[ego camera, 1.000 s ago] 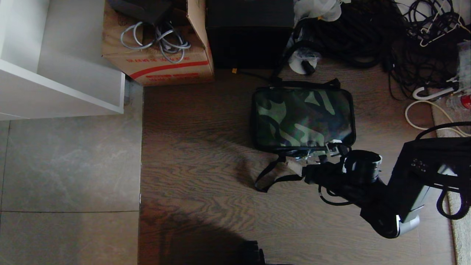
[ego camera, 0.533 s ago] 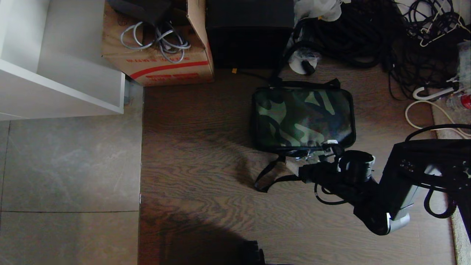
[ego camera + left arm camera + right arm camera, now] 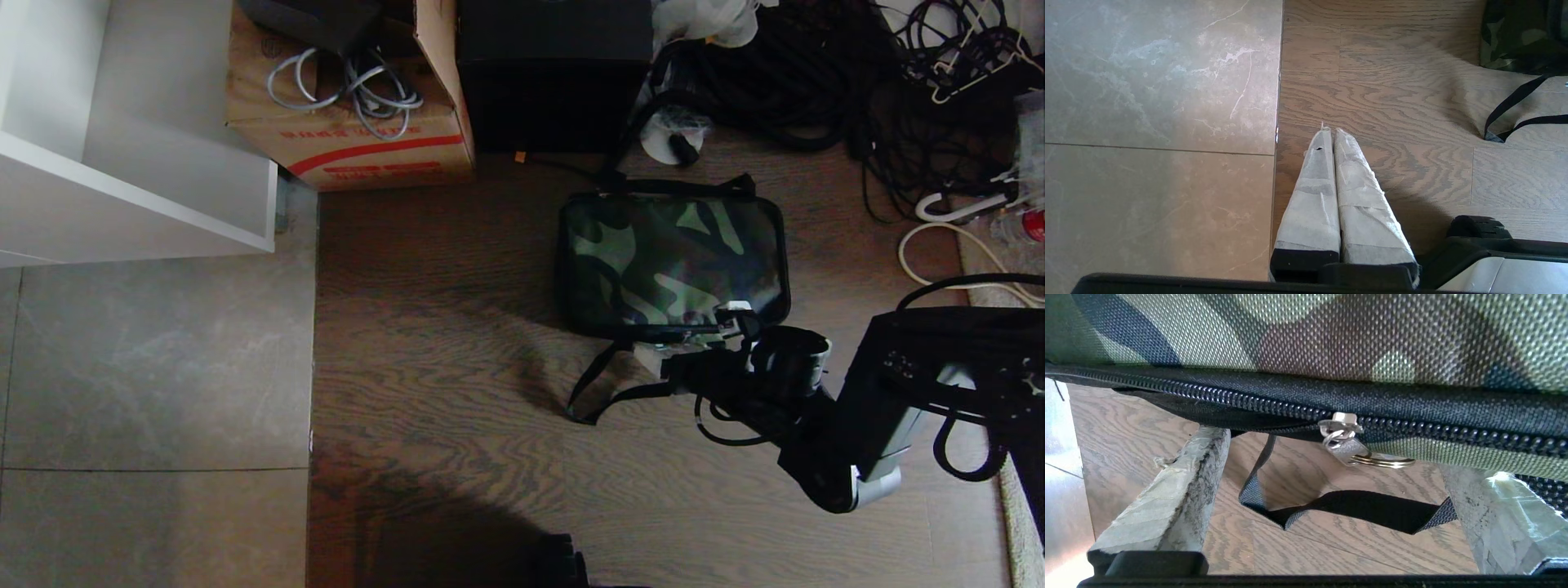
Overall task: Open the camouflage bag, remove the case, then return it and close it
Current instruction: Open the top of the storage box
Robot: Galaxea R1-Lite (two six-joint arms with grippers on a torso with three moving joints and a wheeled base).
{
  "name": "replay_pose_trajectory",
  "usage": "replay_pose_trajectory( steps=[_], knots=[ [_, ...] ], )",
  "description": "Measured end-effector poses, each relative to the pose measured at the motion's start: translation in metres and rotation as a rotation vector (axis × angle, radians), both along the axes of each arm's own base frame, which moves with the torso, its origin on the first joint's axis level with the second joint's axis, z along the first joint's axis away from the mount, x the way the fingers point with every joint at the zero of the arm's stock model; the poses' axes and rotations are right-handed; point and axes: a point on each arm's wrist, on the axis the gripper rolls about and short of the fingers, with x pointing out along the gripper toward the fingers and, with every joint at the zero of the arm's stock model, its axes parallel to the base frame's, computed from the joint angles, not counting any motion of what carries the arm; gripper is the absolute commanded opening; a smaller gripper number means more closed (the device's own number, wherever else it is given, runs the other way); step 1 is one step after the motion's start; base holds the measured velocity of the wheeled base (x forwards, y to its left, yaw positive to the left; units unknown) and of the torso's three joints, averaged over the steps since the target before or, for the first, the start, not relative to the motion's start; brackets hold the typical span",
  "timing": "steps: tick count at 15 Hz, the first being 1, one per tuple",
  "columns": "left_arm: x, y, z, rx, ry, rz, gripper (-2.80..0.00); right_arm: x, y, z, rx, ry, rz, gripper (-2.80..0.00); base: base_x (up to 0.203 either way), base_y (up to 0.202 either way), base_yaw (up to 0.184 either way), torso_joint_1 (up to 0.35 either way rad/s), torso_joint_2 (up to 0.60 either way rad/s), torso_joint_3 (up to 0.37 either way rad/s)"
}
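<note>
Head view: wood floor (image 3: pixel 457 343) beside tile (image 3: pixel 155 367).

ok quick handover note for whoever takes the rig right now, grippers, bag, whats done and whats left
Right gripper: jaws open, holding nothing, at the near edge of the camouflage bag, either side of the zipper pull.
Left gripper: jaws shut, empty, parked over the floor, away from the bag.
Bag: flat on the wood floor, zipper looks closed where visible. Case not in view.
Done: approach to the zipper.
Left: grip the pull, unzip, take the case out, return it, zip up.
</note>
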Motion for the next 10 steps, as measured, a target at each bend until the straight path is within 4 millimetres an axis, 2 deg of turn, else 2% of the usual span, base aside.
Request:
replay_pose_trajectory(
  steps=[9, 10],
  knots=[
    [0.0000, 0.0000, 0.0000, 0.000, 0.000, 0.000, -2.80, -0.0003, -0.0014, -0.0011, -0.004, -0.001, -0.003, 0.00, 0.000, 0.000, 0.000, 0.000, 0.00, 0.000],
    [0.0000, 0.0000, 0.0000, 0.000, 0.000, 0.000, -2.80, -0.0004, -0.0015, -0.0013, -0.001, 0.000, -0.003, -2.80, 0.000, 0.000, 0.000, 0.000, 0.00, 0.000]
  ],
)
